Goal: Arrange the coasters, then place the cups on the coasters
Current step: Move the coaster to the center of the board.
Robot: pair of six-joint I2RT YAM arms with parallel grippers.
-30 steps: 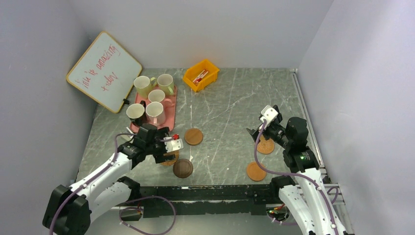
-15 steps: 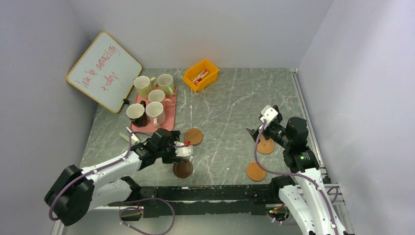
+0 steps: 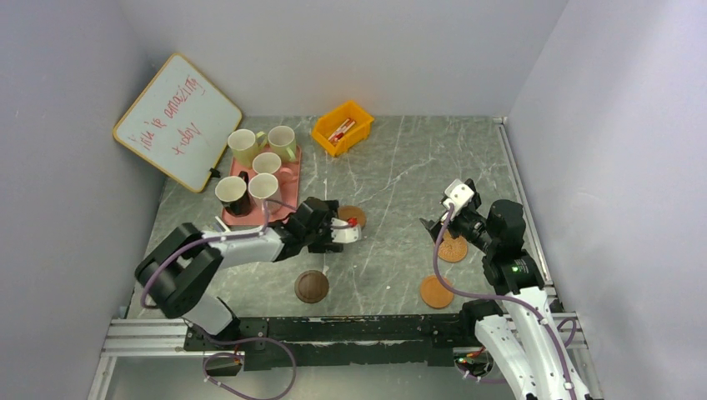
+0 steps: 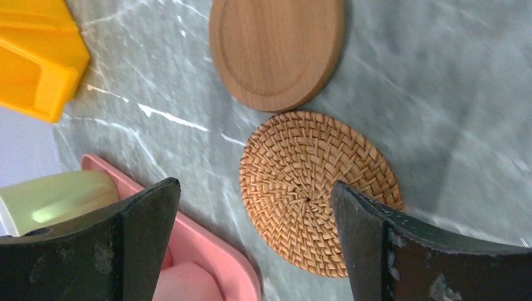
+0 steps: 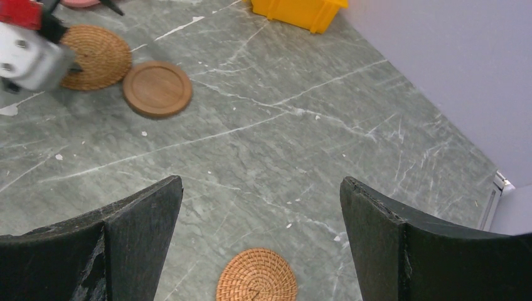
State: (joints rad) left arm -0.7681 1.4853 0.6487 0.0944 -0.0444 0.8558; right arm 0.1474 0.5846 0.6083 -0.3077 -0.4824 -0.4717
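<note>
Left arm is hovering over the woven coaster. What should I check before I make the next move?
1. Left tool open and empty: ok.
2. Woven coaster lying flat under the left tool: ok.
3. Clearance between it and the plain wooden coaster: cannot tell; their edges look almost touching.
4. Right tool open and empty: ok.
5. Five cups upright on the pink tray: ok.
6. Coasters arranged together: not ok; the dark coaster and the two right-side coasters lie apart from the others.
</note>
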